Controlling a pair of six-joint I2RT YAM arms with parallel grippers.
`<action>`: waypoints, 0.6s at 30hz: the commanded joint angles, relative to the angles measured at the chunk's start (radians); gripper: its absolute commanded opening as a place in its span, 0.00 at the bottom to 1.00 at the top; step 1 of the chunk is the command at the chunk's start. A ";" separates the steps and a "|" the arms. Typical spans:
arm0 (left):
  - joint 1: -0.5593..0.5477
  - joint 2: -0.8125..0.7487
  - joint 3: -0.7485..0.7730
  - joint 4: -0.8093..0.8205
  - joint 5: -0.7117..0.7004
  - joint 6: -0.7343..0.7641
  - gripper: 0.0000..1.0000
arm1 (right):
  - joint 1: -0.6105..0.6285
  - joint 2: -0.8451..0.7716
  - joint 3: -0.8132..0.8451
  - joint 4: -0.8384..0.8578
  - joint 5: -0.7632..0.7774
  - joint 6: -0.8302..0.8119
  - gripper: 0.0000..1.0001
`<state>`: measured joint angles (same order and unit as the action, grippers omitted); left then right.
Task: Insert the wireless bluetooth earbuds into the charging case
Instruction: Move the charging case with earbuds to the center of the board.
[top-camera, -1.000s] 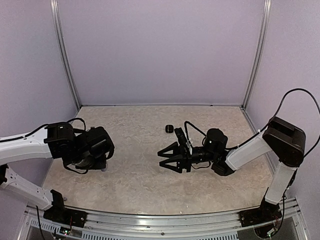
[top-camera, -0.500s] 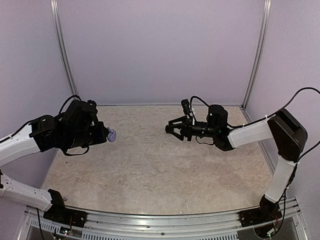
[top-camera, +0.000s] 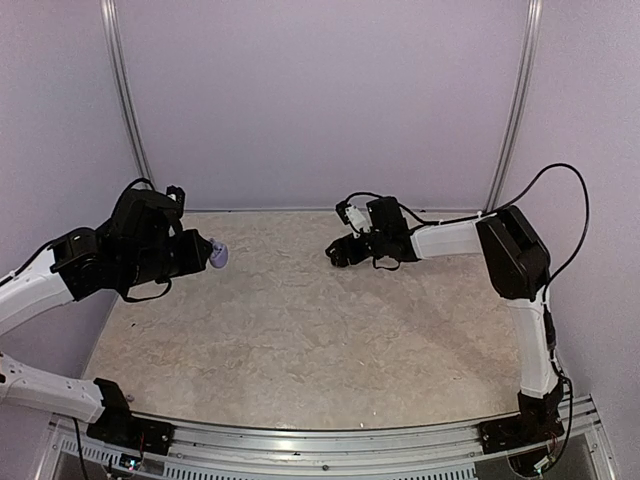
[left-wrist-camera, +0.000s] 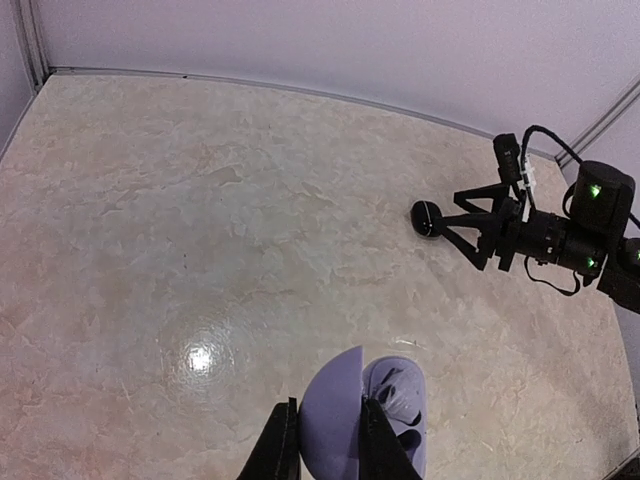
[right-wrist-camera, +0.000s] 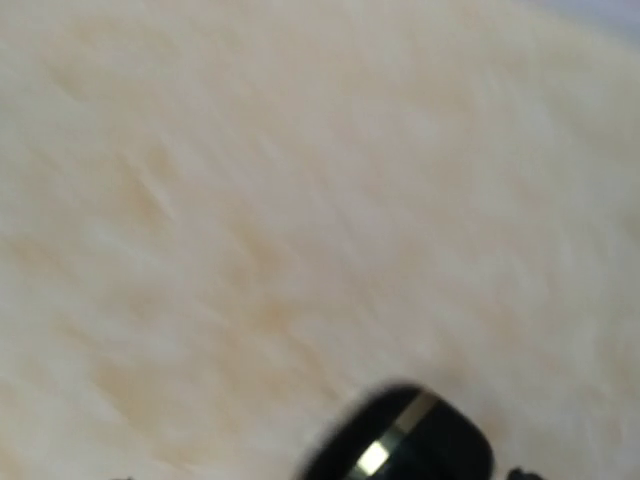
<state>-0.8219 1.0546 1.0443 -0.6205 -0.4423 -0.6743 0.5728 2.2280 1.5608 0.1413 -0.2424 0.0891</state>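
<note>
My left gripper (left-wrist-camera: 328, 445) is shut on the raised lid of an open lavender charging case (left-wrist-camera: 340, 410) and holds it above the table; the same case (top-camera: 220, 256) shows from above at the left. Its base holds pale shapes and dark hollows, and I cannot tell whether those are earbuds. No loose earbuds show on the table. A shut black charging case (left-wrist-camera: 427, 217) lies at the far middle. My right gripper (left-wrist-camera: 462, 226) stands open just right of it, with the fingertips pointing at it. Blurred, the black case (right-wrist-camera: 405, 445) shows a silver band.
The beige marbled tabletop (top-camera: 320, 340) is closed in by lavender walls with metal corner posts (top-camera: 128, 110). The right arm (top-camera: 450, 238) stretches along the back wall, with its cable looping above it.
The right arm swung from mid-table out to the black case at the back, and its jaws widened. The left arm lifted the lavender case up and back.
</note>
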 joint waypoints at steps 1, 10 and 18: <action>0.019 -0.026 -0.009 0.051 0.022 0.031 0.00 | -0.005 0.057 0.091 -0.135 0.115 -0.033 0.80; 0.035 -0.027 -0.037 0.080 0.038 0.043 0.00 | -0.005 0.193 0.226 -0.204 0.081 -0.051 0.67; 0.056 -0.045 -0.046 0.087 0.043 0.057 0.00 | 0.002 0.265 0.301 -0.274 0.012 -0.078 0.56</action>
<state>-0.7799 1.0344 1.0065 -0.5667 -0.4057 -0.6418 0.5724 2.4619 1.8469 -0.0711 -0.1864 0.0326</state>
